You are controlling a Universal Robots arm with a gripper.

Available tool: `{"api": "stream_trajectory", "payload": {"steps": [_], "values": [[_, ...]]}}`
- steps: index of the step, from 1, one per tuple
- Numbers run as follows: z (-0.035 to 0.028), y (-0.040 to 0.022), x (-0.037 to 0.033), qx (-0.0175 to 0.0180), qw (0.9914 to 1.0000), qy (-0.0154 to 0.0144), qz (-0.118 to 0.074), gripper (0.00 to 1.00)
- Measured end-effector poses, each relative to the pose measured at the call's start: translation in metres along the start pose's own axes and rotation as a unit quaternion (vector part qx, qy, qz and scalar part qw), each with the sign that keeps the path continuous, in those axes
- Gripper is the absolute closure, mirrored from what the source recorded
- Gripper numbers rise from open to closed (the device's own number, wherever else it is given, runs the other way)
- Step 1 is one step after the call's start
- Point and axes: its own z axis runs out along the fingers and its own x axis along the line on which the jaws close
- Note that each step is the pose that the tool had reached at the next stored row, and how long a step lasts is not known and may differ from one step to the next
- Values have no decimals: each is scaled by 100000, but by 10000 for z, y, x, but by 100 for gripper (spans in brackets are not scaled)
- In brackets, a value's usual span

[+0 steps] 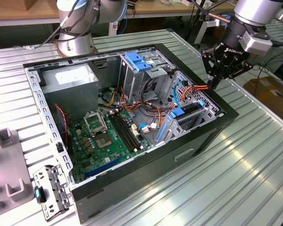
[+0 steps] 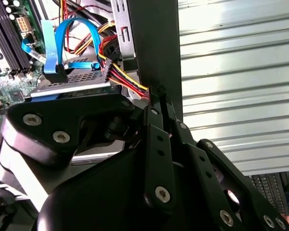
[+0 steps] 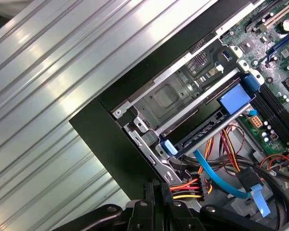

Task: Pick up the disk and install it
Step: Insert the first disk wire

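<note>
Gripper [image 1: 213,84] fingers [image 2: 154,126] are seen nearly closed, and wires are seen held between them. In the exterior view the gripper is hung over the rim of the open case [image 1: 132,188], at 2 o'clock from the middle of the case. Its tips are pointed down at the case wall on that side. In both wrist views the closed tips [image 3: 156,188] are found on a bunch of red, yellow and black wires [image 2: 126,81], right by the black case wall. The wires are touched.

The disk [image 1: 191,109] is seen standing on edge in the metal cage [image 3: 171,98] at the corner of the case, just under the gripper at 7 o'clock from it in the exterior view. Its blue rails and blue end tabs [image 3: 235,99] are shown in the first wrist view, with the dark disk [image 3: 202,126] between them. In the second wrist view the disk [image 2: 74,77] is seen close to the gripper [image 2: 159,92], not held by it. A thin blue cable [image 2: 74,26] is looped over it.

The green board [image 1: 108,141] is laid on the floor of the case, at 8 o'clock from the disk. 1 pale blue plate [image 1: 139,61] is seen on the far cage at 12 o'clock. The case is set on a ribbed metal table [image 1: 254,179].
</note>
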Motion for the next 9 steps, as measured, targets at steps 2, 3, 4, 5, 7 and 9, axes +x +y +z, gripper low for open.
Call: {"api": "stream_trajectory", "payload": {"steps": [2,3,4,5,7,9], "values": [[0,1,-2,-7,100000,-2,133,83],[0,3,-4,-44,99995,-27,1000,83],[0,4,-4,-55,99992,-36,1291,83],[0,4,-4,-58,99990,-41,1381,83],[0,4,-5,-68,99986,-50,1667,83],[0,5,-6,-80,99981,-58,1963,83]]}}
